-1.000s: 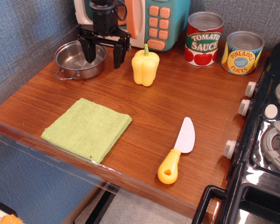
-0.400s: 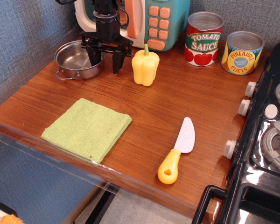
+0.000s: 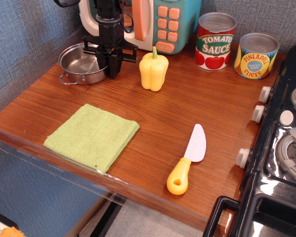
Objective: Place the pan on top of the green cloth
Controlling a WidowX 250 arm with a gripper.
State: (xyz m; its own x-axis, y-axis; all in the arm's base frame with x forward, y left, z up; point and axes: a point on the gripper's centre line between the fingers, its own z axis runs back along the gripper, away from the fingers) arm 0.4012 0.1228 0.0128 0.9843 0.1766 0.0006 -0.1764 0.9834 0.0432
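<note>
The small shiny steel pan (image 3: 80,64) sits on the wooden counter at the back left, against the blue wall. My black gripper (image 3: 111,66) points down at the pan's right rim, and its fingers are drawn together on that rim. The pan rests on the counter. The light-green cloth (image 3: 92,136) lies flat near the front left edge, well in front of the pan and apart from it.
A yellow toy pepper (image 3: 153,69) stands just right of the gripper. A toy microwave (image 3: 153,19) is behind it. A tomato sauce can (image 3: 215,41) and a pineapple can (image 3: 256,56) stand at the back right. A toy knife (image 3: 187,159) lies front centre. A stove (image 3: 286,148) borders the right side.
The gripper's fingers, spread wide over the pan's right side a second ago, have closed together on the pan's right rim. The pan has barely moved.
</note>
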